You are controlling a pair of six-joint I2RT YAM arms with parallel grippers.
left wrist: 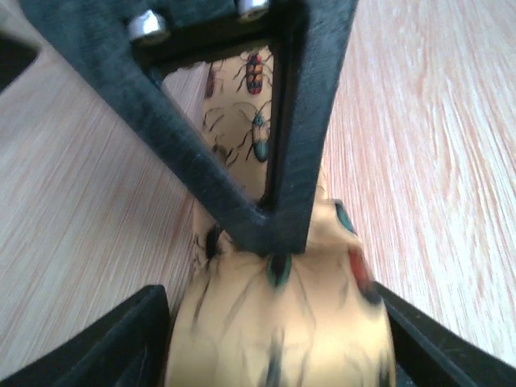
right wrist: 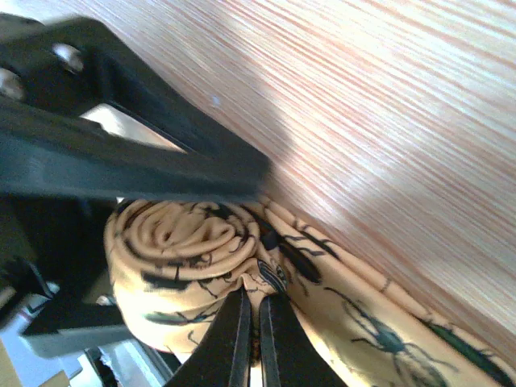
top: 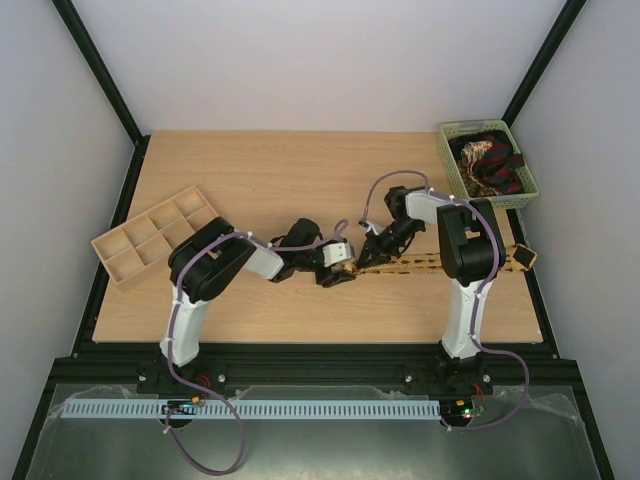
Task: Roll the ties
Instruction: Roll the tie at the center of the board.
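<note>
One tan tie (right wrist: 181, 242), part rolled: right pincer (right wrist: 256, 326) clenched on its fabric; left pincer (left wrist: 278, 355) straddles the roll, grip unclear

The left arm (top: 210, 262) and the right arm (top: 468, 245) share one build. Each has a black base, a slim white lower link, bulky rounded black joint housings and a short white forearm shell. A thin purple cable (top: 235, 445) loops out from each base and follows the links up to the wrist. A small green light (top: 462, 408) glows on the right base. The left pincer (top: 347, 268) and the right pincer (top: 372, 252) are matte black plastic with a grainy surface. Their slim fingers taper to narrow tips. Up close, each has an open triangular frame of flat bars, fastened with silver round-headed screws (left wrist: 149, 26).
</note>
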